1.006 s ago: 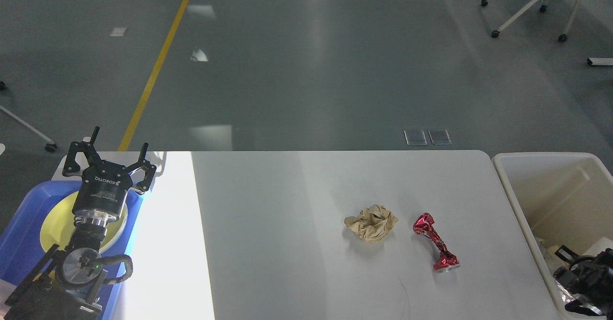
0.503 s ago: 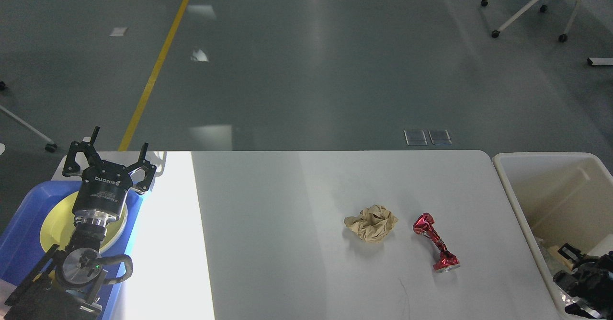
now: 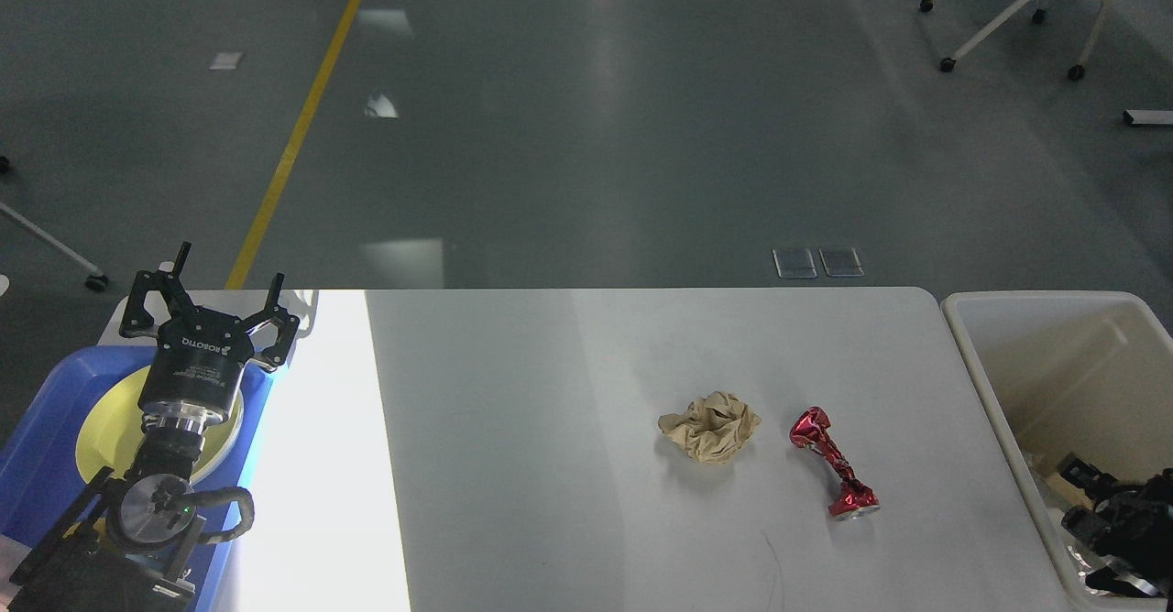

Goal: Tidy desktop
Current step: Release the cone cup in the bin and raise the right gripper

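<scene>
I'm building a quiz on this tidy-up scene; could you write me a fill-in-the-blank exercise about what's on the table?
1. The crumpled brown paper ball lies to the ____ of the crushed red can in the head view.
2. The left pincer hovers with its fingers ____ above the blue tray.
3. The tray holds a ____ plate.
4. The cream bin stands beside the ____ end of the desktop.

Missing words: left; open; yellow; right
</scene>
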Robot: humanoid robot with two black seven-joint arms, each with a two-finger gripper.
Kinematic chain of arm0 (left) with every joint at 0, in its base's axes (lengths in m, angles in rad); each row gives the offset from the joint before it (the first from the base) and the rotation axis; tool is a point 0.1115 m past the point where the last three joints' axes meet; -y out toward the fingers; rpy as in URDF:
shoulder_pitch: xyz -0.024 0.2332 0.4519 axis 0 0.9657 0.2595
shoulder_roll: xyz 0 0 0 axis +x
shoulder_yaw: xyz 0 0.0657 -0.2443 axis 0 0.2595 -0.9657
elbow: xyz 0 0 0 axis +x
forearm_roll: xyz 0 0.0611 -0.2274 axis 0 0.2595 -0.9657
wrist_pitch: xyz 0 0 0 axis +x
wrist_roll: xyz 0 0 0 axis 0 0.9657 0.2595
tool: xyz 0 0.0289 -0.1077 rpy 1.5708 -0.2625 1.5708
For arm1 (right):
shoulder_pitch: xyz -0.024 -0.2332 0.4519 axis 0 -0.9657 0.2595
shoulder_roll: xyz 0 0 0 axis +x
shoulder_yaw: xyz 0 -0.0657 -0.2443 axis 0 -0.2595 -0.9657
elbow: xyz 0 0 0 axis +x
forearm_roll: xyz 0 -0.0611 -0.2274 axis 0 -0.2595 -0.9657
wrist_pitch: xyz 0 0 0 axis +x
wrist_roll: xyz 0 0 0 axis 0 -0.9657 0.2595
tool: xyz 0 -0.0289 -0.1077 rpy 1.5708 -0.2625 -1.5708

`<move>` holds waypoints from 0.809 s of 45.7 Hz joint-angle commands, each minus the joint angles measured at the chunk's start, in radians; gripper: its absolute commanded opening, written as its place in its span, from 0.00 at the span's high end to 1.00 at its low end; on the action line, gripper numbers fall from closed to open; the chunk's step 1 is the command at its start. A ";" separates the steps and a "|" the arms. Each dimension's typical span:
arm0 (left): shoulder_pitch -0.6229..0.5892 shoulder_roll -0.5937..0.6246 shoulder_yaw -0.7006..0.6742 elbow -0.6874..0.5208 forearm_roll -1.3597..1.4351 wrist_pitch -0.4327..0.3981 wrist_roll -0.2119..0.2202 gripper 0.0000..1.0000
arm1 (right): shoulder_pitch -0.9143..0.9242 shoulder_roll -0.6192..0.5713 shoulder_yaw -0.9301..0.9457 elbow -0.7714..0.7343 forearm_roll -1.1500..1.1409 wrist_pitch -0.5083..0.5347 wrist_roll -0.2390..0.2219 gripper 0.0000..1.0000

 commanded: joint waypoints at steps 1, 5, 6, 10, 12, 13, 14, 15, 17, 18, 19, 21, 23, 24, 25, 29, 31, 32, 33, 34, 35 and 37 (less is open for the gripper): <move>0.000 0.000 0.000 0.000 0.000 0.001 0.000 0.03 | 0.105 -0.066 0.000 0.095 -0.111 0.130 0.000 0.00; 0.000 0.000 0.000 0.000 0.000 0.001 0.000 0.03 | 0.218 -0.116 0.000 0.210 -0.213 0.203 0.000 0.00; 0.000 0.000 -0.002 0.000 0.000 -0.001 0.000 0.03 | 0.249 -0.128 0.000 0.244 -0.237 0.217 0.000 0.00; 0.000 0.000 0.000 0.000 0.000 0.001 0.000 0.03 | 0.376 -0.173 -0.010 0.393 -0.352 0.254 -0.003 0.00; 0.000 0.000 0.000 0.000 0.000 0.001 0.000 0.03 | 0.447 -0.191 -0.013 0.454 -0.407 0.275 -0.009 0.00; 0.000 0.000 -0.002 0.000 0.000 0.001 0.000 0.03 | 0.482 -0.198 -0.019 0.482 -0.430 0.295 -0.011 0.00; 0.000 0.000 0.000 0.000 0.000 0.001 0.000 0.03 | 0.519 -0.205 -0.029 0.510 -0.449 0.323 -0.009 0.00; 0.000 0.000 0.000 0.000 0.000 0.001 0.000 0.03 | 0.551 -0.205 -0.041 0.531 -0.461 0.352 -0.009 0.00; 0.000 0.000 0.000 0.000 0.000 0.001 0.000 0.03 | 0.625 -0.202 -0.067 0.571 -0.472 0.422 -0.009 0.00; 0.000 0.000 -0.002 0.000 0.000 0.001 0.000 0.03 | 0.666 -0.201 -0.084 0.591 -0.475 0.464 -0.009 0.00; 0.000 0.000 -0.002 0.000 0.000 0.001 0.000 0.03 | 0.704 -0.199 -0.102 0.615 -0.475 0.505 -0.011 0.00; 0.000 0.000 -0.002 0.000 0.000 0.001 0.000 0.03 | 0.789 -0.192 -0.140 0.668 -0.474 0.579 -0.011 0.00; 0.000 0.000 -0.002 0.000 0.000 0.001 0.000 0.03 | 0.879 -0.176 -0.182 0.715 -0.469 0.640 -0.011 0.00; 0.000 0.000 0.000 0.000 0.000 0.001 0.000 0.03 | 0.921 -0.169 -0.200 0.738 -0.468 0.662 -0.011 0.00; 0.000 0.000 0.000 0.000 0.000 0.001 0.002 0.03 | 0.961 -0.161 -0.216 0.766 -0.468 0.680 -0.011 0.00; 0.000 0.000 -0.002 0.000 0.000 0.001 0.002 0.03 | 1.112 -0.135 -0.274 0.881 -0.464 0.726 -0.012 0.00; 0.000 0.002 -0.002 0.000 0.000 0.001 0.002 0.03 | 1.186 -0.123 -0.294 0.936 -0.464 0.740 -0.012 0.00; 0.000 0.000 -0.002 0.000 0.000 0.001 0.002 0.03 | 1.218 -0.116 -0.303 0.964 -0.464 0.745 -0.012 0.00; 0.000 0.000 -0.002 0.000 0.000 0.001 0.002 0.03 | 1.248 -0.107 -0.311 0.993 -0.464 0.748 -0.014 0.00; 0.000 0.002 -0.002 0.000 0.000 0.001 0.002 0.03 | 1.280 -0.098 -0.320 1.023 -0.464 0.751 -0.014 0.00; 0.000 0.000 0.000 0.000 0.000 0.001 0.002 0.03 | 1.307 -0.087 -0.331 1.053 -0.464 0.756 -0.015 0.00; 0.000 0.000 0.000 0.000 0.000 0.001 0.002 0.03 | 1.370 -0.069 -0.351 1.112 -0.463 0.765 -0.015 0.00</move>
